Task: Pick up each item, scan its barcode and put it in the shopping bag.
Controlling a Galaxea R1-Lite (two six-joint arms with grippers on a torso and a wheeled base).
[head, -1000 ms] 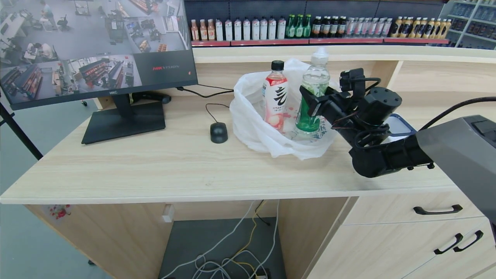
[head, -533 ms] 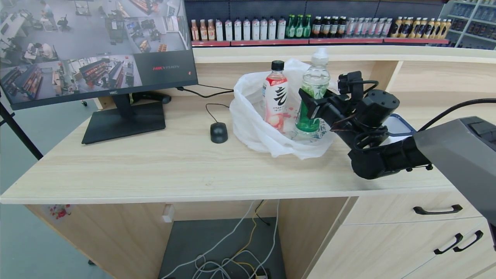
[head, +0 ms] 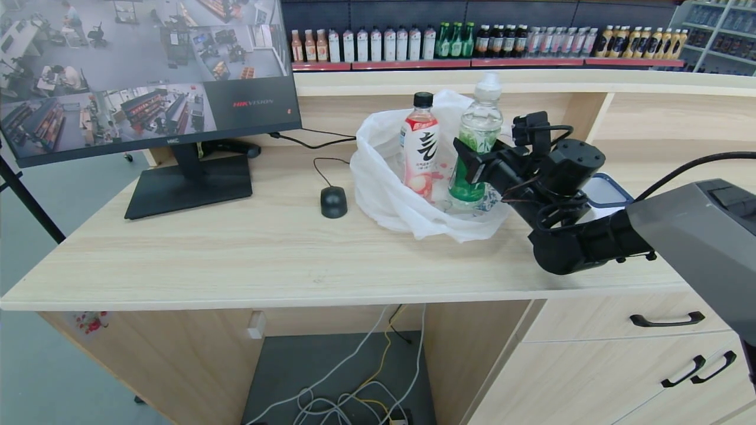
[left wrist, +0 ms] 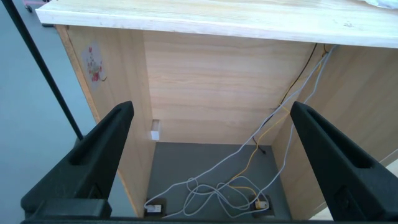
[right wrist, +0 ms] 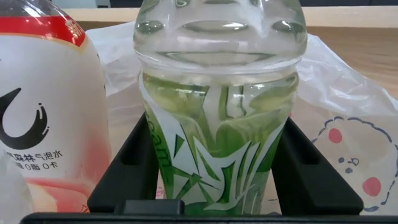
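The right pincer [head: 471,167] grips the green bottle [head: 479,127] at its label, with a finger pressed to each side. The bottle stands upright, cap up, inside the white shopping bag [head: 384,189] on the bench [head: 236,248], just beside an upright pink bottle [head: 420,150]. The left pincer [left wrist: 211,124] hangs wide open below the bench top, holding nothing.

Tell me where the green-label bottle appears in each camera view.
Head view: the green-label bottle is upright in the shopping bag, right of centre, gripped by the right pincer.
Right wrist view: the green-label bottle is in the middle, very near.
Left wrist view: this camera faces the space under the counter.
Shared landmark: the pink-label bottle beside it.
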